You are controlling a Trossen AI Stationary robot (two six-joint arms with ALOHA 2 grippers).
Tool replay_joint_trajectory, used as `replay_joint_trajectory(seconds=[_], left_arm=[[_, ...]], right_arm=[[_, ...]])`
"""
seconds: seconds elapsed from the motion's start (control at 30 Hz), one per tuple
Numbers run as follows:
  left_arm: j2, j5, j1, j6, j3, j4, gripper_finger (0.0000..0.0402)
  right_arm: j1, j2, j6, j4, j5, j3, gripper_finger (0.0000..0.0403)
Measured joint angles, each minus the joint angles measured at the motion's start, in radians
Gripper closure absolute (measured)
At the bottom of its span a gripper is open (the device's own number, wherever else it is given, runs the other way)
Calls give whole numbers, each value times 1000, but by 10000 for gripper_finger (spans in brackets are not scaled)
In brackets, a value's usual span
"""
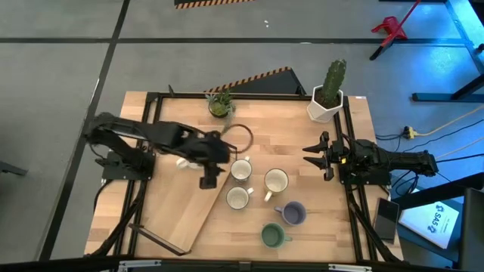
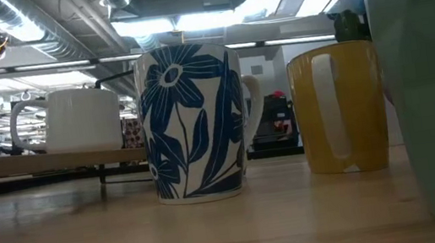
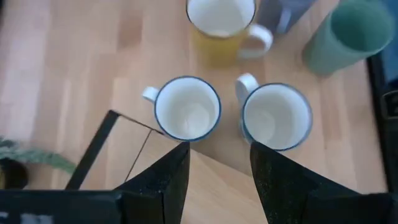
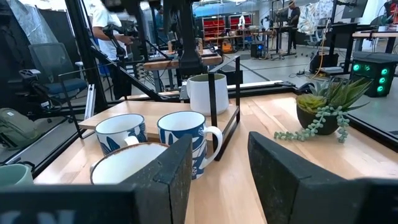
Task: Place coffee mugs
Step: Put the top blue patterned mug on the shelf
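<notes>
Left gripper (image 1: 209,180) over the wooden tray (image 1: 178,215), jaws parted, empty. Five mugs (image 1: 240,170) clustered mid-table just beside the tray (a sixth stands on it). Right gripper (image 1: 311,153) waits, released.

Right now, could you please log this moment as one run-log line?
left tool: open, above tray edge beside two blue-rimmed mugs | right tool: open, waiting at table's right | holding: nothing

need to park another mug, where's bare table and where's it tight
Bare wood lies between the mug cluster and the right tool, and along the front right edge past the green mug. The tray is mostly bare too. It is tight around the left tool, beside the mugs.
</notes>
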Motion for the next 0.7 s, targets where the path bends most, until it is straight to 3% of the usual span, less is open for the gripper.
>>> replay_joint_trajectory(seconds=[0.17,0.37,0.7], left_arm=[[125,74,26,95,-8,49,239],[215,83,28,261,-8,73,239],[252,152,65,355,-71,162,239]], right_arm=[[0,0,-1,0,0,0,260],[0,0,-1,0,0,0,260],[0,0,-1,0,0,0,260]])
